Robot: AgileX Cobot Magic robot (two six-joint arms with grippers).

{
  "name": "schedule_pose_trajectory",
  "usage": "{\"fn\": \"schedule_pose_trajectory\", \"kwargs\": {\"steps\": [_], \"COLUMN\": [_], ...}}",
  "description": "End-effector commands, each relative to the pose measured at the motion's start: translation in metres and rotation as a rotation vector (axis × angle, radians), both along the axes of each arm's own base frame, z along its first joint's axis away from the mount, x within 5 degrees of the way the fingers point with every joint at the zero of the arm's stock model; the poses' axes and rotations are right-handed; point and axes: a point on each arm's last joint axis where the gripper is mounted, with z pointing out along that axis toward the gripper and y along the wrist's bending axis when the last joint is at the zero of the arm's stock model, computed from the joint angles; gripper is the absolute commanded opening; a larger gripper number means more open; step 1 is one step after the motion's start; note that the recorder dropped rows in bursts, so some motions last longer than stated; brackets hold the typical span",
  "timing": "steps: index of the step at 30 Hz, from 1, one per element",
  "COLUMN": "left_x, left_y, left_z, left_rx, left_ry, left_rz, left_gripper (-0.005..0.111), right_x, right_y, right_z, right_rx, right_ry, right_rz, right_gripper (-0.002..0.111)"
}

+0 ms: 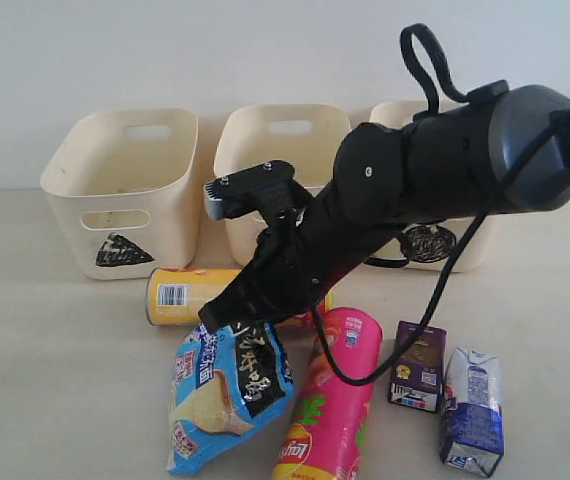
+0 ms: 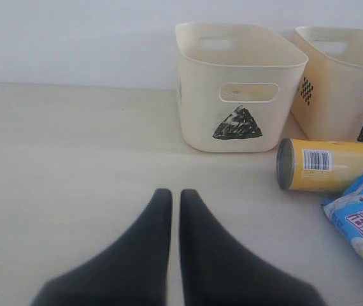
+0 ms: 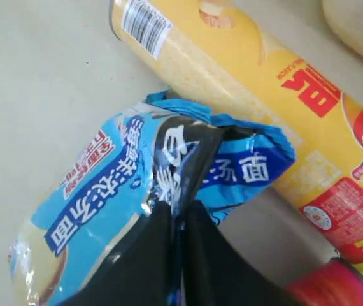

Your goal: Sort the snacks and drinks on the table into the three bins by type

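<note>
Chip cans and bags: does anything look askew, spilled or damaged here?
Both chip cans lie on their sides: the yellow can and the pink can. The right claw crumples the blue bag at its edge. Nothing is spilled.

We noted a matte black right arm [image 1: 405,170] with a grey section [image 1: 530,135], a black cable [image 1: 421,55] looped above, and a silvery bracket [image 1: 227,195] with small screws. Left fingers [image 2: 146,255] looked dark, smooth, tapered to rounded tips.

Bright, soft, even light; faint shadows by the bins [image 1: 75,200], some sheen on the blue bag [image 3: 92,210]
</note>
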Motion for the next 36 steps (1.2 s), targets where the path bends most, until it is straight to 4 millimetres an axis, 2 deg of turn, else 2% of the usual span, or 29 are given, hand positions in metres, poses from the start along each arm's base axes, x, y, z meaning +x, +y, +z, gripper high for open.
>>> {"fn": "schedule_pose_trajectory", "kwargs": {"steps": [1,3,4,5,6,9,12,15,18,19,20,22,24,25,27,31,36], "left_x": [0.000,0.000,0.000,0.000,0.000,0.000,0.000,0.000,0.000,0.000,0.000,0.000,0.000,0.000,0.000,0.000,0.000], "left_y": [0.000,0.000,0.000,0.000,0.000,0.000,0.000,0.000,0.000,0.000,0.000,0.000,0.000,0.000,0.000,0.000,0.000], "left_z": [0.001,0.001,0.001,0.001,0.001,0.001,0.001,0.001,0.001,0.001,0.001,0.001,0.001,0.001,0.001,0.001,0.001], "left_rx": [-0.006,-0.006,-0.006,-0.006,-0.006,-0.006,-0.006,-0.006,-0.006,-0.006,-0.006,-0.006,-0.006,-0.006,-0.006,-0.006,-0.006], "left_ry": [-0.009,-0.009,-0.009,-0.009,-0.009,-0.009,-0.009,-0.009,-0.009,-0.009,-0.009,-0.009,-0.009,-0.009,-0.009,-0.009,-0.009], "left_rz": [0.005,0.005,0.005,0.005,0.005,0.005,0.005,0.005,0.005,0.005,0.005,0.005,0.005,0.005,0.005,0.005,0.005], "left_gripper": [0.004,0.004,0.004,0.004,0.004,0.004,0.004,0.004,0.004,0.004,0.004,0.004,0.004,0.004,0.004,0.004,0.004], "right_x": [-0.001,0.001,0.001,0.001,0.001,-0.001,-0.002,-0.007,-0.008,-0.015,-0.031,-0.045,-0.067,-0.083,-0.106,-0.125,-0.143], "right_y": [0.001,0.001,0.001,0.001,0.000,-0.002,-0.006,-0.013,-0.014,-0.008,0.003,0.013,0.026,0.033,0.043,0.048,0.047], "right_z": [-0.003,-0.003,-0.001,-0.001,-0.001,-0.001,0.005,0.031,0.047,0.049,0.047,0.046,0.044,0.041,0.031,0.013,-0.010], "right_rx": [-0.028,-0.028,-0.030,-0.032,-0.041,-0.081,-0.126,-0.163,-0.191,-0.228,-0.295,-0.375,-0.496,-0.615,-0.739,-0.802,-0.745], "right_ry": [0.003,-0.026,-0.036,-0.042,-0.043,-0.057,-0.089,-0.122,-0.121,-0.133,-0.174,-0.230,-0.292,-0.359,-0.467,-0.639,-0.695], "right_rz": [0.063,0.058,0.062,0.067,0.083,0.136,0.174,0.203,0.228,0.320,0.474,0.590,0.747,0.847,0.919,0.920,0.916], "right_gripper": [0.000,0.001,0.008,0.017,0.035,0.068,0.070,0.070,0.070,0.069,0.068,0.068,0.068,0.068,0.068,0.068,0.069]}}
